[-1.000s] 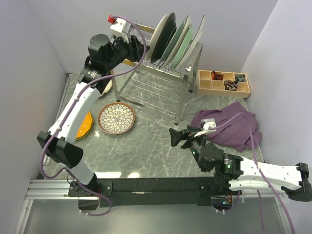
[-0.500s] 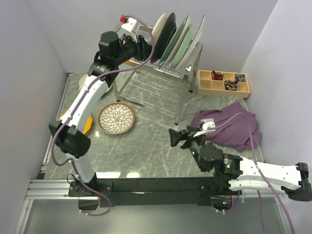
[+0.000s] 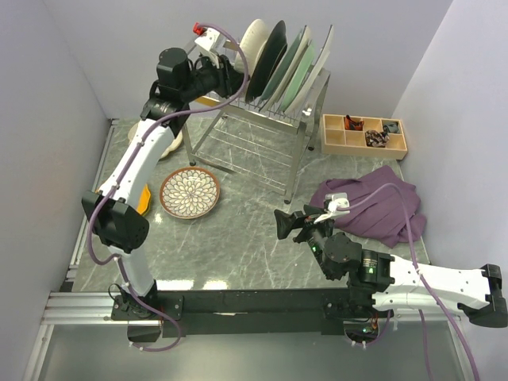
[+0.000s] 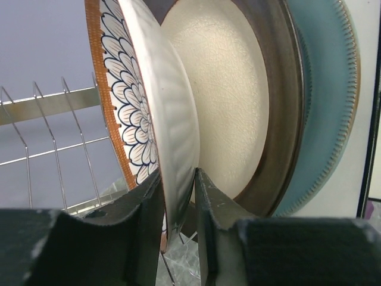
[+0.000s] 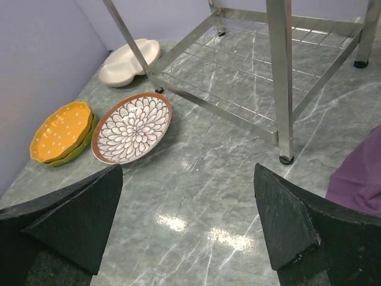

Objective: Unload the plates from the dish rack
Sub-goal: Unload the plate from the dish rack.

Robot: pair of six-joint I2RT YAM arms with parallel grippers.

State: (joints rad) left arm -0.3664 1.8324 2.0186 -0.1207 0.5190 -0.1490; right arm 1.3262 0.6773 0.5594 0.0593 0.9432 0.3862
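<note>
Rim of pale plate (image 4: 171, 125) between closing left jaws; right jaws wide open.

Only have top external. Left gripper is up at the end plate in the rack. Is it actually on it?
Observer: Yes. Left wrist shows the left gripper straddling the rim of the white ribbed plate, fingers closing on both faces.
Operator: What's behind it?
Observer: A cream plate with a dark brown rim, right beside it.
Operator: Arm half hides the orange plate. Anything under it?
Observer: Right wrist shows it stacked on a green plate.
</note>
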